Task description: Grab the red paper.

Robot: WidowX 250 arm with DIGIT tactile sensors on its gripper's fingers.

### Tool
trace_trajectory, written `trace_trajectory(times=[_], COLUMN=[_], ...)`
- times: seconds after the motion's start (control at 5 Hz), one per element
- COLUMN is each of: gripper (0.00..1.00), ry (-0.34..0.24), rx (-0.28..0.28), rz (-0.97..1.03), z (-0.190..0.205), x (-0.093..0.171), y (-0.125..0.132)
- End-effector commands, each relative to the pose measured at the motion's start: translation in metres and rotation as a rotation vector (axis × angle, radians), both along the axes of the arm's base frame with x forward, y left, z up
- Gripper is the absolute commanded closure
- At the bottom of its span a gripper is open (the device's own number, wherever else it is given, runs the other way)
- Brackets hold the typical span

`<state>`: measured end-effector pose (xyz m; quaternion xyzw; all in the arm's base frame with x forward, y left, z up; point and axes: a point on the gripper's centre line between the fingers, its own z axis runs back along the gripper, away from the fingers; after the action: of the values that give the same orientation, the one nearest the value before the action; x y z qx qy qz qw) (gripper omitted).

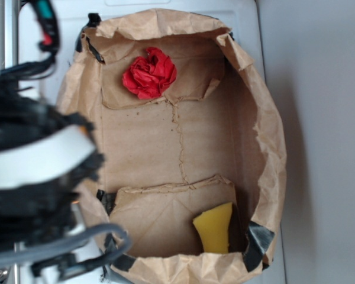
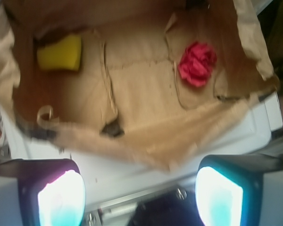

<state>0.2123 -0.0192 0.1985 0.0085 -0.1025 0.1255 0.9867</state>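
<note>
Hand point(image 2: 140, 197) spread wide, empty, poised outside the paper bag's point(image 2: 203, 127) near wall. Red paper point(image 2: 197, 64) sits on the bag floor, ahead and right of centre; yellow wedge point(image 2: 61, 52) far left.

red paper point(image 2: 197, 64) lies inside brown bag point(image 2: 146, 141), end effector point(image 2: 140, 195) spread wide.
</note>
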Motion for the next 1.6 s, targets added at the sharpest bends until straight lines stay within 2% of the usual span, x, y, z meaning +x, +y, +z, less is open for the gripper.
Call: trace_trajectory(times=[0.0, 0.2, 0.4, 0.6, 0.8, 1.4], gripper=[0.0, 0.0, 0.0, 0.0, 0.0, 0.0], ry=[-0.056, -0.08, -0.078, -0.076, -0.073, -0.073], rx=[-0.04, -0.031, -0.036, -0.007, 0.016, 0.016], rz=[0.251, 0.291, 0.302, 0.316, 0.323, 0.323], z=[-0.011, -0.022, -0.031, -0.04, -0.042, -0.042], x=[0.038, 0.052, 0.064, 0.075, 0.08, 0.08], y=[0.023, 0.033, 0.047, 0.058, 0.063, 0.063])
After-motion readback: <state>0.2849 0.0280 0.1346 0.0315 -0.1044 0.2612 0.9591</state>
